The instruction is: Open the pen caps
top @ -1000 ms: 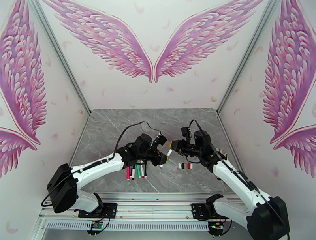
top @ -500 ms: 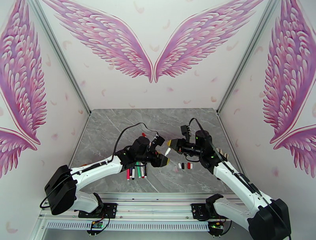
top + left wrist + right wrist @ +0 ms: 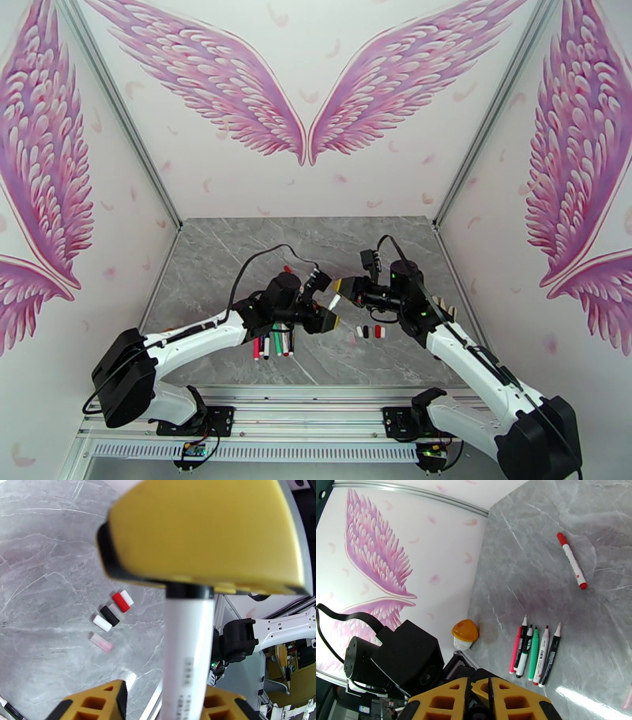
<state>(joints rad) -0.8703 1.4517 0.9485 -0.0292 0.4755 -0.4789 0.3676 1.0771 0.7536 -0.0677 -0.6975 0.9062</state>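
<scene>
The right gripper point(image 3: 480, 682) is pinching shut on the black cap point(image 3: 189, 591), upper centre. The left gripper point(image 3: 166, 691) is flanking the pen point(image 3: 185, 645) barrel at bottom centre, grip unclear, probably bracing it for pulling. Freed pen caps point(image 3: 111, 616) are lying centre-left.

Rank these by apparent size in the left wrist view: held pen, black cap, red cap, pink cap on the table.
1. held pen: largest by far, but it is also nearest the camera, so that inflates it.
2. pink cap, black cap, red cap: these look about alike, so I'm not ranking them.
</scene>
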